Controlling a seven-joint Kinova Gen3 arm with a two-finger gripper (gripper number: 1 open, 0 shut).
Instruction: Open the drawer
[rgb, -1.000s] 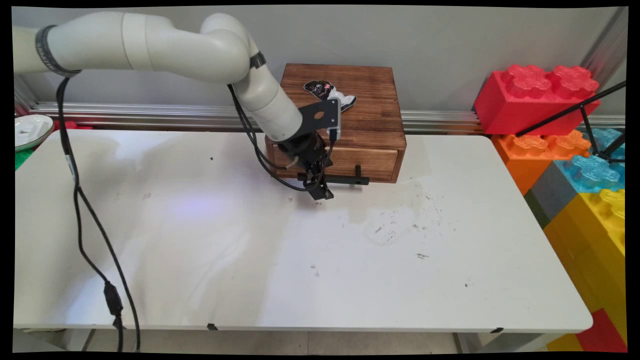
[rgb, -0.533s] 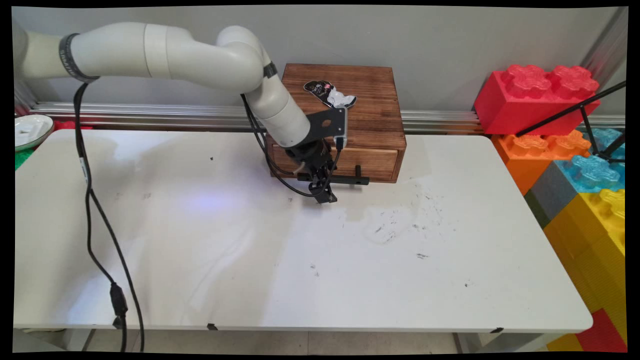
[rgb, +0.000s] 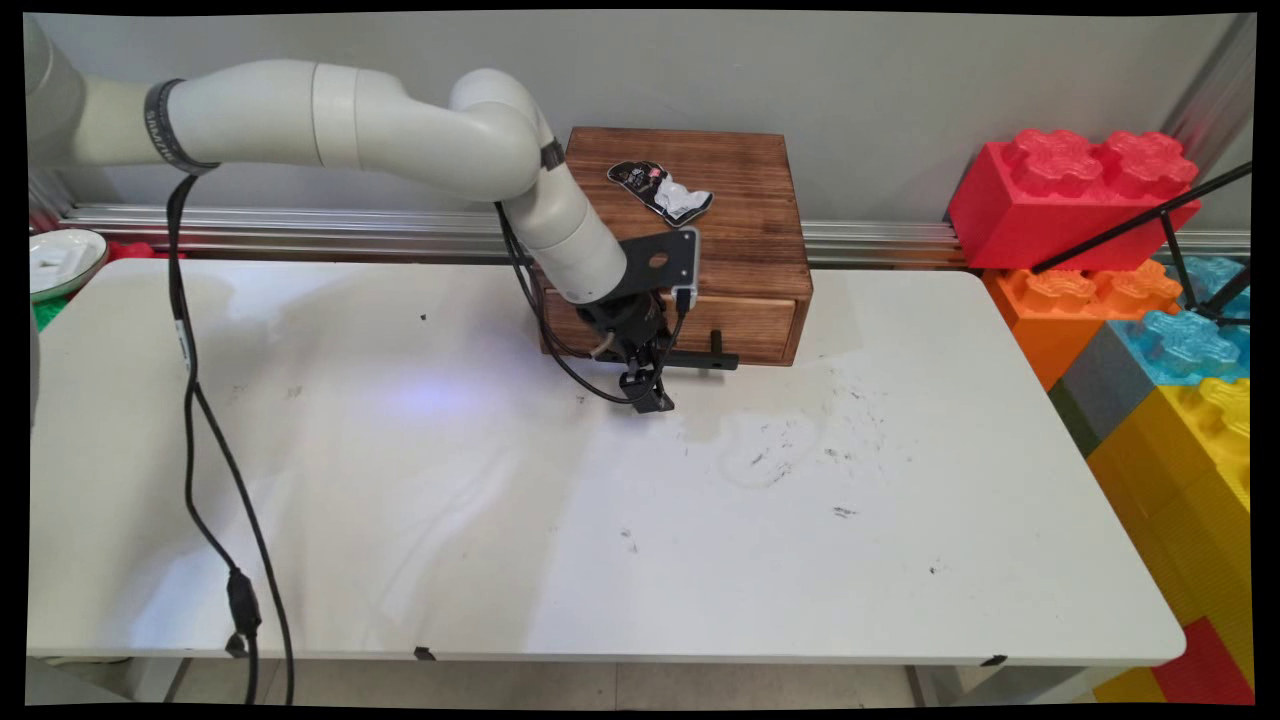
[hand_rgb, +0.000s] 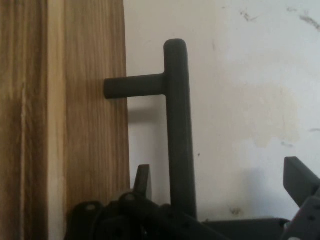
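Between the spread fingers of the hand (hand_rgb: 220, 200) runs the black bar handle (hand_rgb: 178, 125) of the drawer (rgb: 745, 325); the hand is released, one finger (hand_rgb: 142, 182) standing on the drawer side of the bar and the other (hand_rgb: 300, 180) well out on the far side, neither touching it so far as the hand view shows. Handle: a round, rigid bar carried clear of the drawer front on short posts (one post (hand_rgb: 134, 86) shows ahead of the hand; the second is probably hidden beneath the linkage). It looks like painted metal or hard plastic, smooth and hence somewhat slippery, stiff and not fragile; the straight run between the posts, where the hand now stands, is judged the sound place to take hold. Drawer: a light wooden front set flush in the dark wooden box (rgb: 690, 215), apparently closed; it should slide with modest effort, though the box, which seems unfastened, may shift on the counter under a pull.

On top of the box, above and behind the hand, lies a small black-and-white packet (rgb: 660, 188), flat and apparently light. Below the hand the white counter (rgb: 500, 520) is smooth and scuffed with dark marks to the hand's far side. A grey wall with an aluminium rail (rgb: 300, 225) stands behind the box. Large toy bricks (rgb: 1075, 190) in red, orange, blue and yellow are stacked well off beyond the counter's end. A white dish (rgb: 60, 258) rests at the opposite far corner.
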